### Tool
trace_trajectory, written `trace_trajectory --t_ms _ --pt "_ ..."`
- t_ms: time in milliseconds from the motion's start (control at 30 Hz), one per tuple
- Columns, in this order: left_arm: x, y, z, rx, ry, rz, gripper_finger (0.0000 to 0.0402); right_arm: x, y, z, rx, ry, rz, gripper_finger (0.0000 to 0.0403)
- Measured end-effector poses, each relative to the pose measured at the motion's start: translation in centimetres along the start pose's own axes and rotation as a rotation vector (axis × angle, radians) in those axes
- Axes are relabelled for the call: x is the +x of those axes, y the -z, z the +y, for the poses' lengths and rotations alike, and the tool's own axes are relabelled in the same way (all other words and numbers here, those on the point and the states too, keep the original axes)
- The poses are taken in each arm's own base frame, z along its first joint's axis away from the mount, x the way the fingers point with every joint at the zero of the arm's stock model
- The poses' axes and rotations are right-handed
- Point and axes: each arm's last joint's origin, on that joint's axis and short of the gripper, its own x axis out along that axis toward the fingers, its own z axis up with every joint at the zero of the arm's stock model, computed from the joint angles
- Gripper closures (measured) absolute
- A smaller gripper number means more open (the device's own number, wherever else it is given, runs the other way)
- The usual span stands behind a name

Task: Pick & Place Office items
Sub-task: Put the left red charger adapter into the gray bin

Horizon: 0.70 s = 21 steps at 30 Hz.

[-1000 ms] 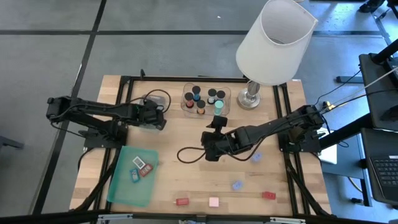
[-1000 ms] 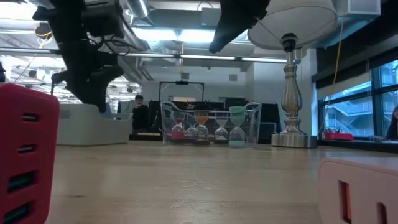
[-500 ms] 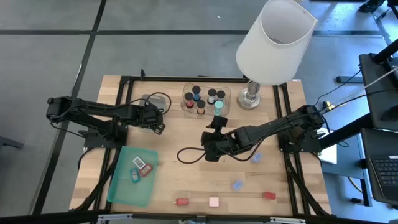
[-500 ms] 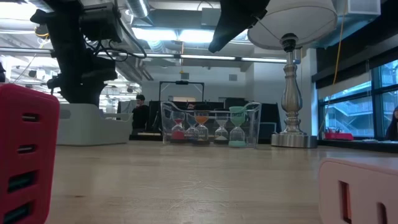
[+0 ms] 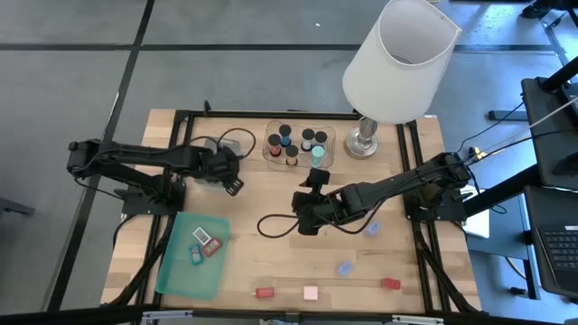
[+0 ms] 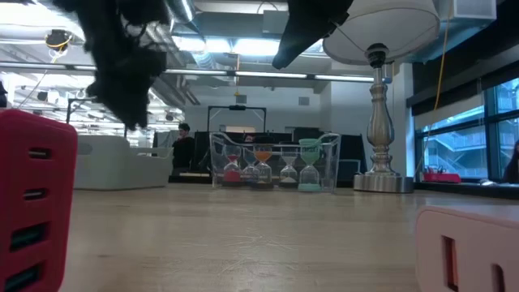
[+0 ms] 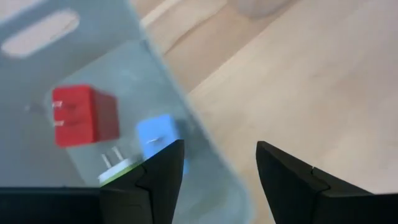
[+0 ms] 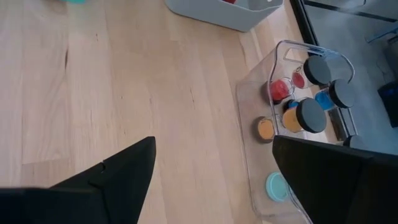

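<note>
On the left half of the counter (image 5: 271, 194), the left gripper (image 5: 230, 179) still hangs over the grey bin at the far-left corner, where it hung a second ago; its jaws, nearly together then, now stand apart with nothing between them. I read that as a piece just let go, though the frames do not show the dropped piece. Through the left wrist view the bin fills the left part of the frame, carrying a red block (image 7: 84, 116), a blue block (image 7: 157, 133) and a white-pronged green piece just beside the blue one. The remaining office items lie loose along the near edge: a red block (image 5: 265, 292), a pink block (image 5: 311, 292), another red block (image 5: 390, 283), and two blue pieces (image 5: 344, 268) farther in, all well apart from each other. The right gripper (image 5: 304, 217) has not moved; it hovers over mid-counter next to a loop of black cable (image 5: 275, 225), jaws wide and empty. The clear compartment tray (image 5: 327, 137) at the far edge, beside the lamp (image 5: 397, 61), holds dark cylinders with red, blue, orange and teal colouring; from the low view they look like small hourglasses. A grey bin (image 8: 211, 11) sits near it.
</note>
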Motion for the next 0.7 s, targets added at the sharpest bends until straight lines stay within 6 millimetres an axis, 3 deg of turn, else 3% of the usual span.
trace_trajectory --t_ms 133,300,700 --pt "-2.1 -1.4 -1.2 0.010 0.090 -0.041 0.0206 -0.1 0.1 0.2 -0.001 -0.038 0.007 0.0077" --pt "-3.4 -0.7 -3.9 0.129 0.262 -0.098 0.0206 -0.6 0.3 1.1 0.015 -0.116 0.022 0.0077" --pt "-7.1 6.7 -11.7 0.417 0.624 -0.243 0.0203 -2.0 1.0 2.9 -0.027 -0.147 0.020 0.0077"
